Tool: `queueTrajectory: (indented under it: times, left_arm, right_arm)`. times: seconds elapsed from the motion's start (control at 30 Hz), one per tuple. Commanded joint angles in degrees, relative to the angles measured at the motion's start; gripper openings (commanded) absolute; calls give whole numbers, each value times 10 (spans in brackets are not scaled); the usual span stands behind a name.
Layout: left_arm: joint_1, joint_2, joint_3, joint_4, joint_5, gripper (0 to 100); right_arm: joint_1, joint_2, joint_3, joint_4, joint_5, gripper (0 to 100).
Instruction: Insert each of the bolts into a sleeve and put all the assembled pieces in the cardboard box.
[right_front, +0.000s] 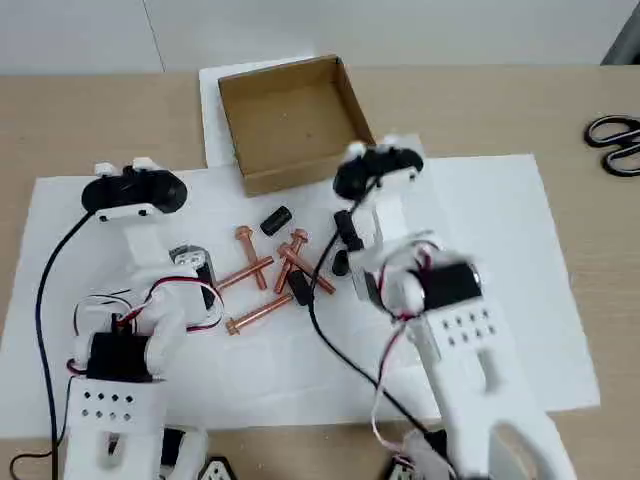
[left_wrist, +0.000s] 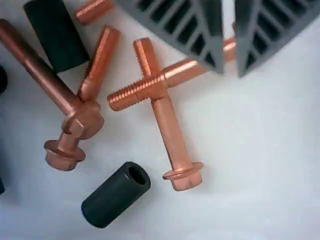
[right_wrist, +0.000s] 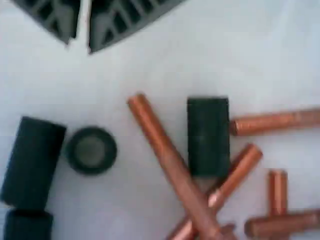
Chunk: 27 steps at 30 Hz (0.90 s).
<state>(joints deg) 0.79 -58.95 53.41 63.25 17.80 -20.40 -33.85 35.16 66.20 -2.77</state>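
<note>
Several bolts (right_front: 250, 272) and sleeves (right_front: 275, 218) are lying loose mid-frame | cardboard box (right_front: 292, 176) sitting empty, upper centre | left gripper (left_wrist: 229, 71), right gripper (right_wrist: 79, 47) hovering nearly closed, holding nothing | step: likely first pick; next is calling for opening over a bolt

The bolts (left_wrist: 170, 135) are shiny copper-coloured metal, the sleeves (left_wrist: 116, 195) matt black, and the box (right_front: 290, 115) plain brown cardboard.
</note>
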Motion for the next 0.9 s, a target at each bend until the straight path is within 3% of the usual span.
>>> queueTrajectory:
  times: [0.0,0.13,0.4,0.87]
  left_arm:
    - [-3,2,-7,-14,3,6]
    - [-17,2,12,-14,3,6]
    - [-112,2,83,-75,3,6]
    - [-114,2,97,-75,3,6]
  right_arm:
    - [3,87,-97,-10,-33,21]
    - [3,188,-189,-7,-33,21]
    - [3,366,-340,-6,-33,21]
    - [13,545,-520,73,19,27]
